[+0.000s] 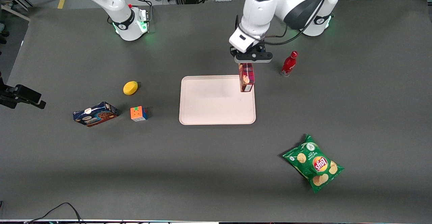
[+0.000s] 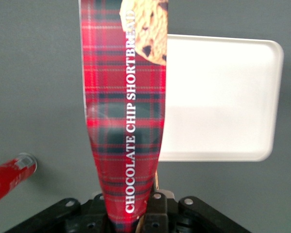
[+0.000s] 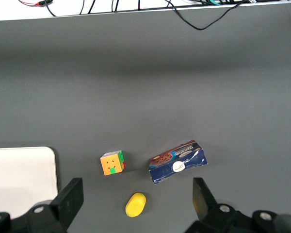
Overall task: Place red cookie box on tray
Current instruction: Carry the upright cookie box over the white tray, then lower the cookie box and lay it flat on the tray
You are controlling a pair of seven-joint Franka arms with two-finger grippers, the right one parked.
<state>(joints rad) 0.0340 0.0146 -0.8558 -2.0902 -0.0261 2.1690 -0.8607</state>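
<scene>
The gripper [image 1: 252, 63], clamped on the red cookie box [image 1: 246, 77], hangs it on end above the tray's [image 1: 216, 116] edge nearest the red bottle [image 1: 289, 64]; lowering and release remain.

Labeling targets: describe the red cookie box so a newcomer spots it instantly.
Find the pale tray mid-table; over its corner nearest the red bottle, the left gripper holds the red cookie box hanging on end. It is dark-red plaid, long and narrow, unlike the shorter blue cookie box lying toward the parked arm's end.
</scene>
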